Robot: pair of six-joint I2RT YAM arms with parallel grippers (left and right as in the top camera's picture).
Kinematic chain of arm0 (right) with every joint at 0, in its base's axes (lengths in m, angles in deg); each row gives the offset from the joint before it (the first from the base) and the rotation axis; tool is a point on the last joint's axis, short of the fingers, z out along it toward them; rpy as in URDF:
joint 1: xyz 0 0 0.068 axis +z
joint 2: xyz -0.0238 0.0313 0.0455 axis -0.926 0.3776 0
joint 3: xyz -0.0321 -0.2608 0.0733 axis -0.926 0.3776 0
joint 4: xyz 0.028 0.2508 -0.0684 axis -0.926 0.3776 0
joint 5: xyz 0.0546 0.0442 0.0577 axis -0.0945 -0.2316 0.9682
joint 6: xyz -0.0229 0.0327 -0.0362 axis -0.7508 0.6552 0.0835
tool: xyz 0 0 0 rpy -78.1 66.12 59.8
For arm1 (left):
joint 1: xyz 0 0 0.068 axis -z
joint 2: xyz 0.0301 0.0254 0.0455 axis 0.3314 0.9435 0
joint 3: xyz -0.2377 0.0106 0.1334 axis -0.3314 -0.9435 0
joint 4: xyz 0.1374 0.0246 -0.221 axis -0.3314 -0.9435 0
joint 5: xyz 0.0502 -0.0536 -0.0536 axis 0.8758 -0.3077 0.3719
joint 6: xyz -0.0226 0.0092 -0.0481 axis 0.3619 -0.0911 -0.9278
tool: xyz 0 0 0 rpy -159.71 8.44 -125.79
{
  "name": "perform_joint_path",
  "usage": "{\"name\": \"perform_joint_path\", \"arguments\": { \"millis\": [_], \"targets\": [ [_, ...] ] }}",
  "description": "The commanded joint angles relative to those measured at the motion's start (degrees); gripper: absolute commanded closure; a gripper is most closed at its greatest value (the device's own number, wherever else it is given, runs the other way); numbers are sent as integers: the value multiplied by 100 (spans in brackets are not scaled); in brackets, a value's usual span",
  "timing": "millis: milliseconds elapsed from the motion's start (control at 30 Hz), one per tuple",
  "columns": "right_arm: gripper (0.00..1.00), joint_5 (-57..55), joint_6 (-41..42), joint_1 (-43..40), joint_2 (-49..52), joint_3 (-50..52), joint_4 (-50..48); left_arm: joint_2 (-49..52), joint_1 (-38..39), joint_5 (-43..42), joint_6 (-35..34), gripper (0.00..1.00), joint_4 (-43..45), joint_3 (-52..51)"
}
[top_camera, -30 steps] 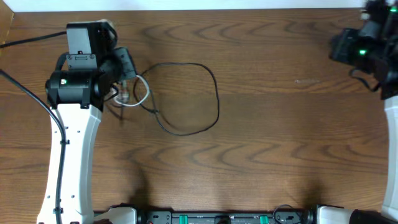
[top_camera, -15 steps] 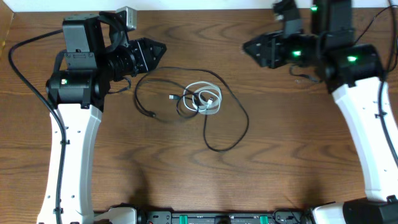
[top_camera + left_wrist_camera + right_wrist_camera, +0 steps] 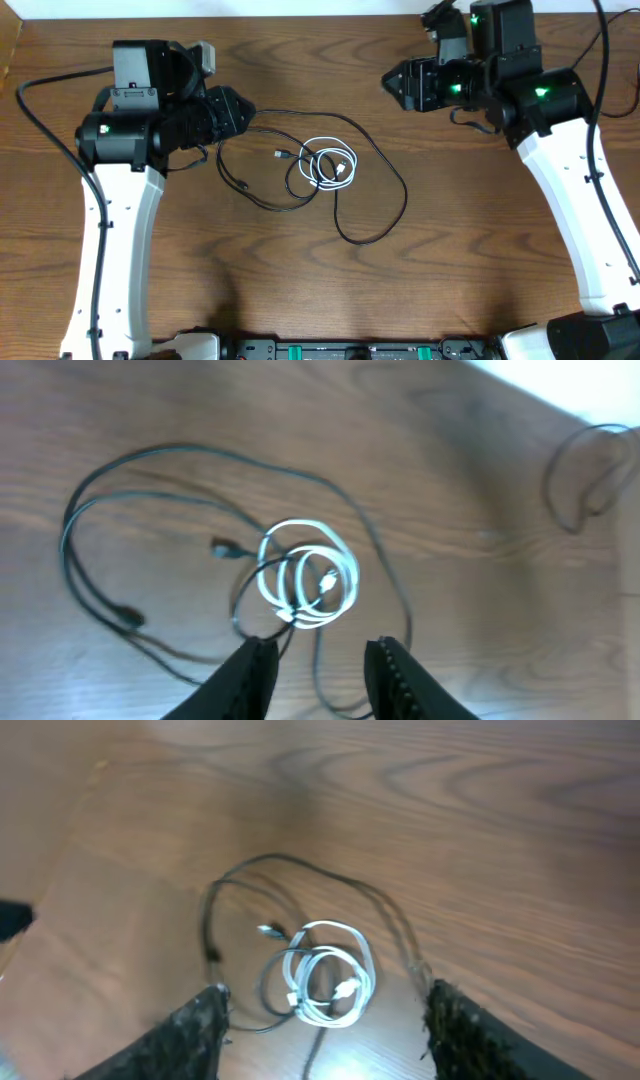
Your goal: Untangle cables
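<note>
White cable (image 3: 333, 167) coil likely light, limp, snagged in black cable (image 3: 385, 215). Best hold: coil's outer rim. Left claw (image 3: 320, 650) part open, right claw (image 3: 327, 995) wider, both empty.

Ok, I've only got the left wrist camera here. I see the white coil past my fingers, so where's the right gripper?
Observer: The right gripper hovers over the far side of the table, right of the white cable and black cable, touching neither.
Operator: Open or shut?
Observer: Open; the right wrist view shows its fingers spread wide.
Operator: And the black loop leaving my frame?
Observer: It closes in one loop lying on the table, toward the robot's base.
</note>
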Motion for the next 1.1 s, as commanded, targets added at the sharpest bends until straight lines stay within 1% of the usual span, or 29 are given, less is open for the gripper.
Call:
{"name": "perform_joint_path", "arguments": {
  "millis": [0, 200, 333, 467, 800, 900, 1067],
  "targets": [
    [37, -415, 149, -195, 33, -9, 74, 319, 52, 328, 678, 63, -50, -299],
    [34, -588, 142, -280, 33, -9, 317, 907, 286, 282, 1600, 59, -28, -487],
    [31, -625, -81, -278, 33, -9, 466, 1340, 485, 284, 1965, 54, 68, -487],
    [30, -627, -116, -278, 33, -2, 544, 1720, 634, 286, 2173, 51, 168, -487],
    [28, -629, -114, -278, 33, 0, 566, 2509, 918, 286, 2411, 50, 380, -487],
    [27, -629, -111, -278, 33, 0, 573, 2649, 997, 291, 2640, 50, 385, -487],
    [27, -625, -111, -278, 33, 0, 614, 2865, 1027, 643, 2730, 50, 555, -487]
  ]
}}
